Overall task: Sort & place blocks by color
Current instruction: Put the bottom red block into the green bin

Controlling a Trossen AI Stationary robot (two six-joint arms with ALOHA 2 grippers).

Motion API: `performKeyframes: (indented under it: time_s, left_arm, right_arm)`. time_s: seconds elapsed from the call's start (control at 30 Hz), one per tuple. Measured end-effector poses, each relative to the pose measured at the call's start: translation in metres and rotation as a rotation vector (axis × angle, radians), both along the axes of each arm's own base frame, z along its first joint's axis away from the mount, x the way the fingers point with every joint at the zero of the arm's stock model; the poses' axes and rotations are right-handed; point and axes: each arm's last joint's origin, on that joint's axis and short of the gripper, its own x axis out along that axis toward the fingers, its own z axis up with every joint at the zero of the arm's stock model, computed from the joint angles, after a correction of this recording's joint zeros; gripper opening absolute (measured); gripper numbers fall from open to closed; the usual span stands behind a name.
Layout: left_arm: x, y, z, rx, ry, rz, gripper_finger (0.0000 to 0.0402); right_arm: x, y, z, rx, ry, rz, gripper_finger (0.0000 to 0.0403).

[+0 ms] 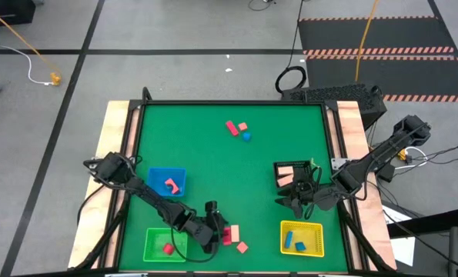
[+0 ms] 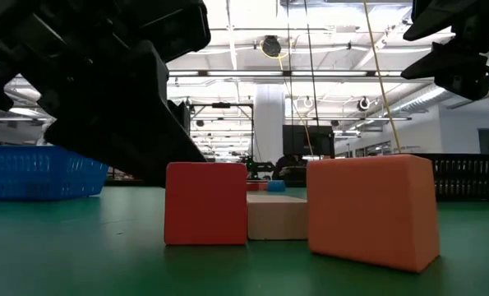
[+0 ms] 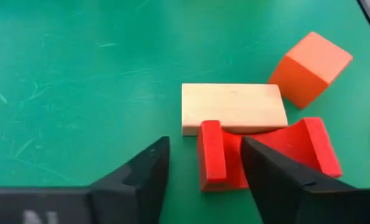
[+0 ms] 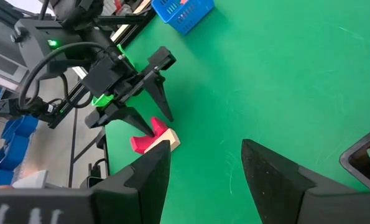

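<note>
A green table seen from above, with four small trays and scattered blocks.

At the near left sits a green tray (image 1: pixel 153 245) holding one red block (image 1: pixel 168 248). Just beyond it, farther from the near edge, a blue tray (image 1: pixel 167 178) holds a pink block (image 1: pixel 171 185), which looks mismatched to its tray.

Right of the green tray, the left gripper (image 1: pixel 215 234) is down at the table over a tight cluster of three pieces. Its wrist view shows the jaws open and straddling one leg of a red arch block (image 3: pixel 259 152); the fingers are not yet pressed on it. A cream bar (image 3: pixel 232 109) lies touching the arch, and a salmon cube (image 3: pixel 310 60) sits just beside both.

Toward the far middle of the table, three more pieces lie close together: a red bar (image 1: pixel 232 128), a salmon piece (image 1: pixel 242 126) and a small blue block (image 1: pixel 246 136).

Farther right, a black tray (image 1: pixel 279 167) holds cream or pink pieces, though exactly what is hard to tell. The right gripper (image 1: pixel 301 197) hovers just near of it, jaws apart and holding nothing.

At the near right, a yellow tray (image 1: pixel 301 248) holds blue blocks (image 1: pixel 294 241).

By appearance the sorting is about half done: six loose pieces remain on the table.
</note>
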Motion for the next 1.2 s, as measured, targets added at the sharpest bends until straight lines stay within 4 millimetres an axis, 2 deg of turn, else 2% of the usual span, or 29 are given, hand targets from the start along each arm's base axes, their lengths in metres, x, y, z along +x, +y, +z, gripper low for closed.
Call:
performKeyframes:
  time_s: [0.27,0.5,0.67,1.0,1.2]
  left_arm:
    - [0.0,0.001,0.001,-0.004,0.004,0.007,0.0034]
    - [0.0,0.001,0.002,-0.003,0.005,0.007,0.0033]
    - [-0.003,0.004,0.013,0.015,0.011,-0.011,0.0033]
    - [-0.015,0.018,0.07,0.034,-0.044,-0.04,0.0033]
    - [-0.04,0.021,0.104,0.023,-0.018,-0.078,0.0033]
  right_arm:
    - [0.0,0.0,0.0,0.0,0.0,0.0,0.0187]
    - [0.0,0.0,0.0,0.0,0.0,0.0,0.0187]
    - [0.0,0.0,0.0,0.0,0.0,0.0,0.0187]
    - [0.0,0.0,0.0,0.0,0.0,0.0,0.0187]
    - [0.0,0.0,0.0,0.0,0.0,0.0,0.0187]
